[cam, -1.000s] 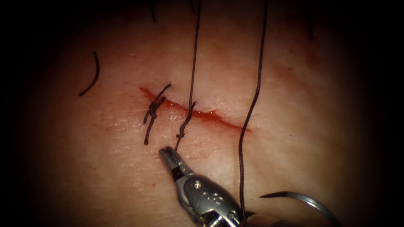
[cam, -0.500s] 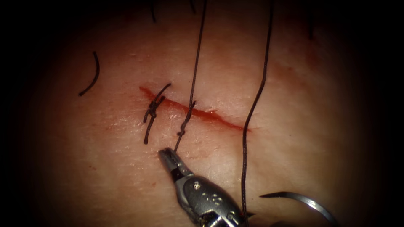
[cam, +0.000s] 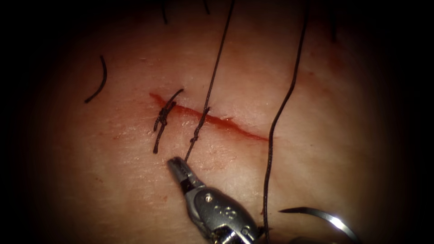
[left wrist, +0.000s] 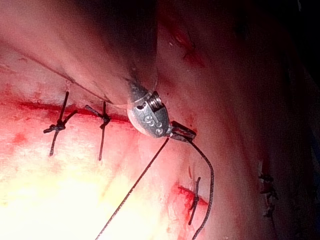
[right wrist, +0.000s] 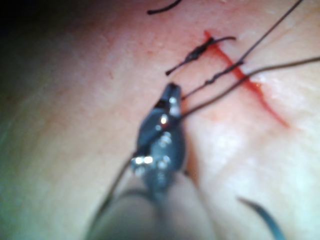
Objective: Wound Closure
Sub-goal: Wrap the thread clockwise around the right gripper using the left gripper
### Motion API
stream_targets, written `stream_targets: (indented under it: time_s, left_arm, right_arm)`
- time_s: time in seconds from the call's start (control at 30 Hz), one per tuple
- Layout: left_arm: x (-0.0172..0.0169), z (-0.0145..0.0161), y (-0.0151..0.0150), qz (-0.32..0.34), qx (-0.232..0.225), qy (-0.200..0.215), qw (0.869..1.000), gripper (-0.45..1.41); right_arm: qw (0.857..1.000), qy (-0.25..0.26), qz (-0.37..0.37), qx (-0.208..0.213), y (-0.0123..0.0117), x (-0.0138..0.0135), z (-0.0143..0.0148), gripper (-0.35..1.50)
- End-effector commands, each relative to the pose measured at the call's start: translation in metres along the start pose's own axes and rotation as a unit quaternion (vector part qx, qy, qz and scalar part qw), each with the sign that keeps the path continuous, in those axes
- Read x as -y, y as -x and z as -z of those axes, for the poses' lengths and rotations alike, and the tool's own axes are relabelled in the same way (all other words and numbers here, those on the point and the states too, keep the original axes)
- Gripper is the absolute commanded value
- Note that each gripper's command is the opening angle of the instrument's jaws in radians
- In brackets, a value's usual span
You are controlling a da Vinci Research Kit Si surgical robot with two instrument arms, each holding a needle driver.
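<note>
Right steel needle driver (cam: 177, 164) clamps dark thread's short tail (cam: 192, 144); left tool (left wrist: 184, 132) grips thread. Steel curved needle (cam: 323, 218) lies free, beside right tool. Judged: keep tension even.

curved needle (cam: 327, 218) lies free on tissue (cam: 113, 180), thread (cam: 212, 81) taut.

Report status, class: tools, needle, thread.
Right tool shut on thread tail at second stitch. Left tool shut on thread. Needle free on tissue, unheld. Long strand crosses cut's right end.

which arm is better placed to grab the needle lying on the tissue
Probably right: the right tool sits near the needle, though shut on the thread; the left tool also holds thread.
</note>
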Motion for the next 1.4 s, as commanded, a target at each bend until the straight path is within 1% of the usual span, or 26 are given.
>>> stream_targets:
  time_s: [0.03,0.23,0.57,0.77,0.9,1.03,1.17,1.2,1.23,1.27,1.3,1.33,1.4]
  left_arm:
    - [0.0000,-0.0009,0.0006,-0.002,0.000,0.000,1.000,-0.45]
    - [0.0001,-0.0018,0.0015,-0.007,0.005,-0.004,1.000,-0.45]
    - [-0.0003,-0.0028,0.0033,-0.017,0.014,-0.002,1.000,-0.45]
    - [-0.0007,-0.0031,0.0040,-0.017,0.017,-0.001,1.000,-0.45]
    - [-0.0010,-0.0032,0.0041,-0.016,0.018,0.001,1.000,-0.45]
    - [-0.0015,-0.0029,0.0040,-0.014,0.017,0.003,1.000,-0.45]
    - [-0.0024,-0.0020,0.0032,-0.009,0.012,0.008,1.000,-0.45]
    - [-0.0025,-0.0017,0.0029,-0.008,0.010,0.011,1.000,-0.45]
    - [-0.0027,-0.0014,0.0026,-0.006,0.009,0.012,1.000,-0.45]
    - [-0.0029,-0.0010,0.0022,-0.004,0.009,0.015,1.000,-0.45]
    - [-0.0030,-0.0007,0.0018,-0.002,0.008,0.016,1.000,-0.45]
    - [-0.0032,-0.0003,0.0014,0.000,0.007,0.018,1.000,-0.45]
    - [-0.0034,0.0005,0.0003,0.005,0.001,0.023,1.000,-0.45]
  right_arm:
    - [1.000,0.000,-0.003,-0.001,0.0001,0.0002,-0.0004,-0.35]
    - [1.000,0.002,-0.003,-0.004,0.0002,0.0002,-0.0005,-0.35]
    - [1.000,-0.020,0.010,0.020,0.0022,0.0019,-0.0010,-0.35]
    - [0.999,-0.029,0.016,0.032,0.0028,0.0025,-0.0013,-0.35]
    - [0.999,-0.029,0.018,0.034,0.0032,0.0026,-0.0014,-0.35]
    - [0.999,-0.028,0.017,0.035,0.0031,0.0025,-0.0015,-0.35]
    - [0.999,-0.028,0.016,0.035,0.0027,0.0022,-0.0020,-0.35]
    - [0.999,-0.030,0.015,0.028,0.0026,0.0019,-0.0020,-0.35]
    - [0.999,-0.031,0.015,0.022,0.0024,0.0017,-0.0019,-0.30]
    - [0.999,-0.032,0.011,0.020,0.0023,0.0014,-0.0018,0.05]
    - [0.999,-0.035,0.016,0.018,0.0020,0.0012,-0.0018,0.56]
    - [0.999,-0.039,0.022,0.018,0.0018,0.0010,-0.0017,0.81]
    - [0.998,-0.048,0.031,0.019,0.0015,0.0006,-0.0014,1.06]
